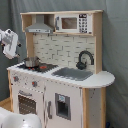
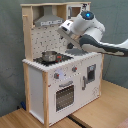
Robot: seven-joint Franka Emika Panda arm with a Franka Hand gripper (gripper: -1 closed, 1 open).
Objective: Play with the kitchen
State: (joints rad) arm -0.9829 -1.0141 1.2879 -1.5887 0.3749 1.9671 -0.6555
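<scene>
The kitchen (image 1: 60,95) (image 2: 55,80) is a toy of light wood and white panels, seen in both exterior views. A small metal pot (image 1: 31,62) (image 2: 49,56) sits on its black stovetop (image 1: 40,66). Beside the stove are the grey sink (image 1: 75,73) and black faucet (image 1: 85,59). The grey hood (image 1: 40,25) (image 2: 47,21) hangs above the stove. My gripper (image 1: 10,50) (image 2: 65,32) hovers in the air above counter height, out in front of the kitchen and touching nothing. It is level with the tiled back wall.
A toy microwave (image 1: 75,22) sits on the top shelf. The oven door (image 1: 27,102) (image 2: 65,95) is shut. A grey curtain (image 1: 115,45) hangs behind. The kitchen stands on a wooden table (image 2: 105,107). My white arm (image 2: 107,45) reaches in from the second exterior view's right.
</scene>
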